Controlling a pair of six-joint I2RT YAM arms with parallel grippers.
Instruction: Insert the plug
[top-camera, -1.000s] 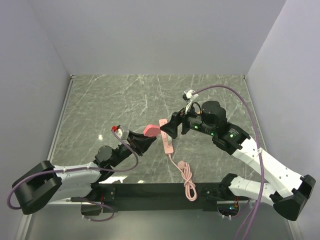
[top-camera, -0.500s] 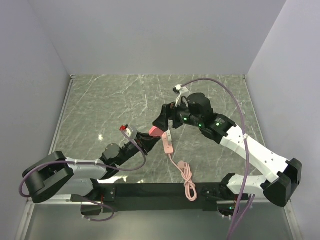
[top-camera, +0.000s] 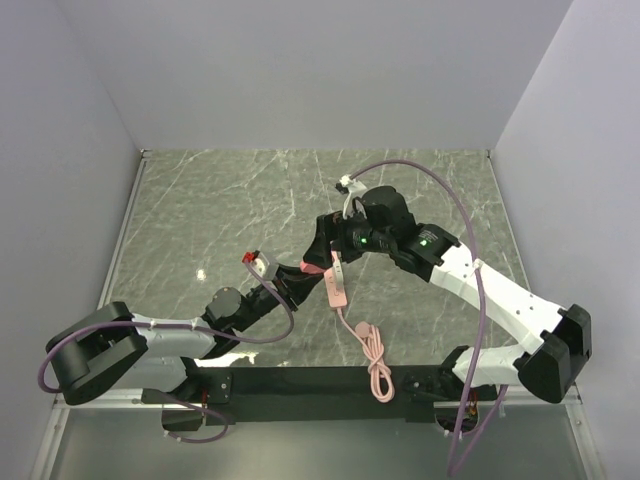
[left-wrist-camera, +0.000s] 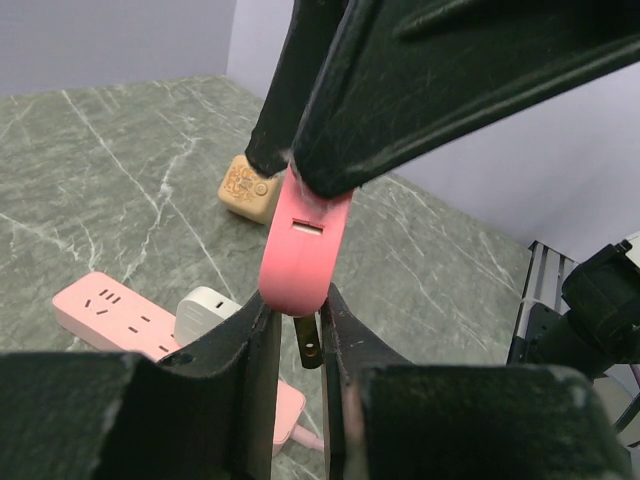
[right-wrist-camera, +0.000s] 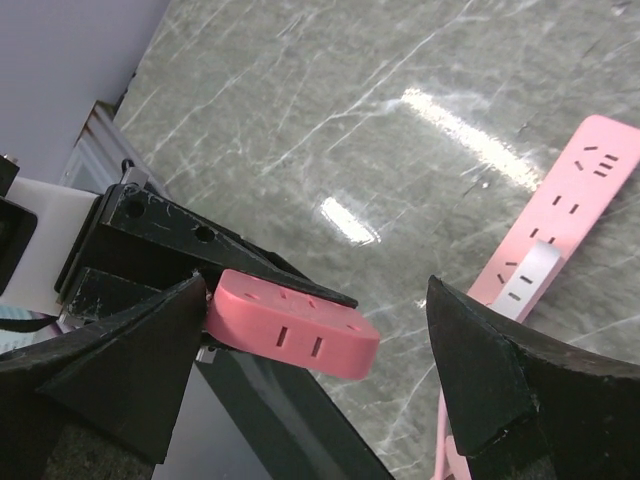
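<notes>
The small flat coral-pink plastic plug (left-wrist-camera: 298, 250) is up off the grey-green marble surface (top-camera: 220, 210), near the middle of it. The left fingers (left-wrist-camera: 250, 350) pinch it at its lower end, closed narrow on it, with a metal prong showing between them. The right fingers (right-wrist-camera: 130, 350) are spread wide, one on either side of the plug. In the right wrist view one finger is just beside the plug's end while the other stands well apart from it. In the left wrist view those black fingers come down onto the plug's top edge, though I cannot tell whether they actually touch it. Just beside and below the plug, the long pale-pink power strip (top-camera: 335, 285) lies flat on the surface, with a white block-shaped adapter (left-wrist-camera: 205, 312) sitting on it. Its pink cord (top-camera: 376, 362) is coiled toward the near edge. A small tan cube (left-wrist-camera: 250, 188) rests on the surface behind the plug in the left wrist view.
</notes>
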